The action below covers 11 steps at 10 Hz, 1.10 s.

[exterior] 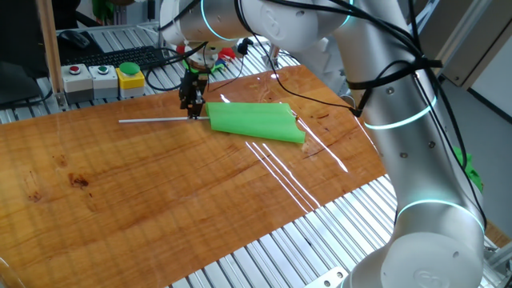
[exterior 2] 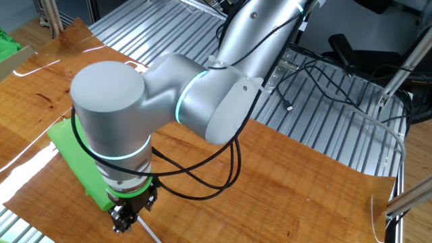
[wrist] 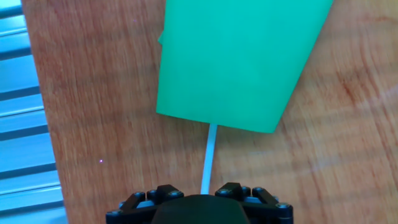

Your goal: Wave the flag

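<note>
End effector (wrist: 200, 200) straddles flag (wrist: 239, 59) stick on table (wrist: 93, 124).

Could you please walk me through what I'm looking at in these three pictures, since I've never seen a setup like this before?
Gladly. The large grey jointed machine is a robot arm, and the small black part at its tip is its gripper, which has two fingers. Two pictures come from fixed cameras that look at the same wooden table from different sides. The third is taken by a camera on the hand, looking along the fingers down at the table.

On the table lies the flag: a bright green cloth on a thin pale stick. It lies flat on the wood. The gripper is lowered over the stick just beside the cloth, and in the hand view the stick runs in between the fingers. Whether they already pinch it, I cannot tell. Behind the table sits a box with coloured buttons.
</note>
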{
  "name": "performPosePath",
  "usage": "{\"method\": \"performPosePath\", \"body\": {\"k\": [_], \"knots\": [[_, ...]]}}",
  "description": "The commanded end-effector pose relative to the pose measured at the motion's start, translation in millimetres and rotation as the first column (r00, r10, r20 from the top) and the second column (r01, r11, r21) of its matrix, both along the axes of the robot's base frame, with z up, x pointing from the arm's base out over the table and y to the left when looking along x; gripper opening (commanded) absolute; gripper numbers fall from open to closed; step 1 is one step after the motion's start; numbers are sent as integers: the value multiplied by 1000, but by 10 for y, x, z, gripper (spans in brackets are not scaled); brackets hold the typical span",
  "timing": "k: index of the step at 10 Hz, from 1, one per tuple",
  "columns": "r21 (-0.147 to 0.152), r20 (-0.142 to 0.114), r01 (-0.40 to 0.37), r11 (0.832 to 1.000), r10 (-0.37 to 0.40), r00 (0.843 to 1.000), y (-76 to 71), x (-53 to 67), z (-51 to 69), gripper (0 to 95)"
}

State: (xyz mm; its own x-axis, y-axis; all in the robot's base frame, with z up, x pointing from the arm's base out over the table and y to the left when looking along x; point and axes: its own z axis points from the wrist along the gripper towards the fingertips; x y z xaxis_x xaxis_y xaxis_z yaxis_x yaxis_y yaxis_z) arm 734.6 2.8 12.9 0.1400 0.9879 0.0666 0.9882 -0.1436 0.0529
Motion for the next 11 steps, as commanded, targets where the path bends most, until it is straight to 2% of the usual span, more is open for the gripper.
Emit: {"method": "performPosePath", "body": {"k": [1,2,7,11], "knots": [[-3,8,-1,1000,1,1000,-1,7,-14,570],[-5,6,-10,1000,10,1000,-5,7,-16,380],[-14,5,-44,999,44,999,-11,6,-19,380],[-20,0,-35,999,35,999,-11,6,-19,380]]}}
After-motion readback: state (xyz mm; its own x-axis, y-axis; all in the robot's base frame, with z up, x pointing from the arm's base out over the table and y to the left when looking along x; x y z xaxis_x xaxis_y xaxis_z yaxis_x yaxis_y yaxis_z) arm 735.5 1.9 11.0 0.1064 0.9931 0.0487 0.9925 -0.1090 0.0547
